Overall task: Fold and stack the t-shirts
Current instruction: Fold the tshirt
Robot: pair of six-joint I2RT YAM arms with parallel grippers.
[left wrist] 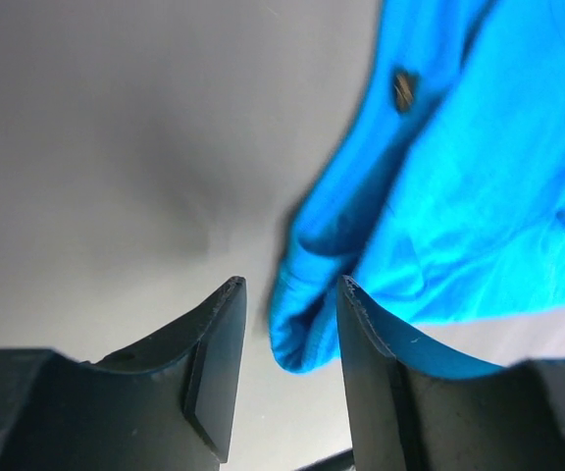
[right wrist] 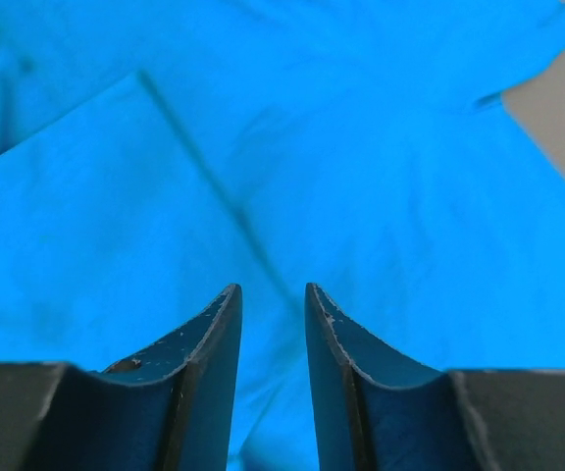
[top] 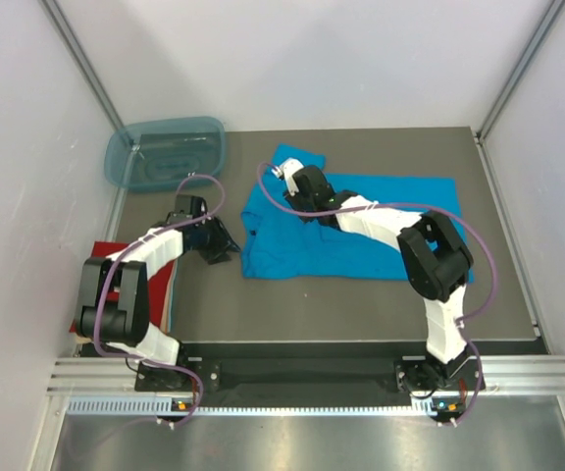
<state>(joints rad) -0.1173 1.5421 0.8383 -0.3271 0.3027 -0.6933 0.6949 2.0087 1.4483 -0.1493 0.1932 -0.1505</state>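
Grey table [top: 361, 304] holds the turquoise t-shirt [top: 282, 250] at its middle and the folded red t-shirt [top: 111, 252] at the near left. The cloth seems soft, light and limp, so pinch a hem. The left gripper [left wrist: 290, 289] is half open at the hem and the right gripper [right wrist: 273, 294] is narrowly apart; both are empty.

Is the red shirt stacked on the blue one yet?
No, the red shirt lies off to the left by itself, well apart from the blue shirt spread out in the middle.

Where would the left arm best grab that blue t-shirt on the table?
Probably the bunched edge of the blue t-shirt nearest the left end effector, approached from the bare table side. There the cloth rolls up into a thick lip facing its open jaws; elsewhere it lies mostly flat.
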